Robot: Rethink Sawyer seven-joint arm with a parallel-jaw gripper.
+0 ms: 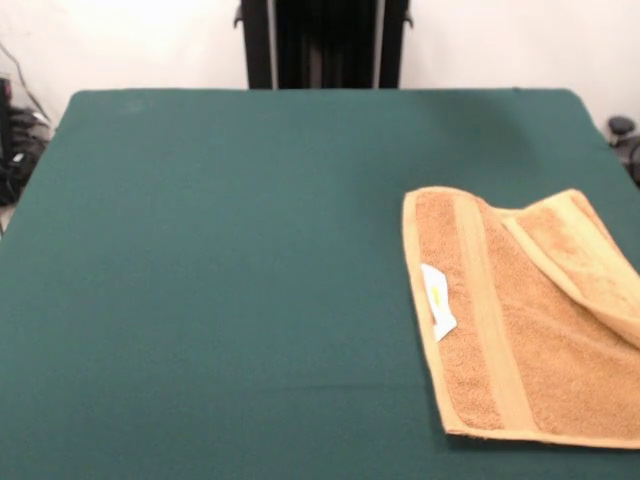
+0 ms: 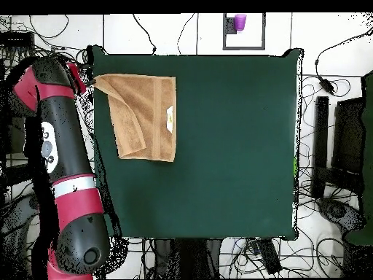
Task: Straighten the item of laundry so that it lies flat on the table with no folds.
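Note:
The orange-tan towel lies on the dark green table at the right in the front view, running past the picture's right edge. Its far right corner is folded over the towel as a diagonal flap. A white label lies by the left band. In the overhead view the towel sits at the table's upper left, with the flap along its left side. The red arm stands off the table's left edge. My gripper ends by the flap's corner, its state hidden.
The black pedestal stands at the table's far side. A purple cup sits beyond the table's top edge in the overhead view. Cables and dark equipment lie around the table on the floor.

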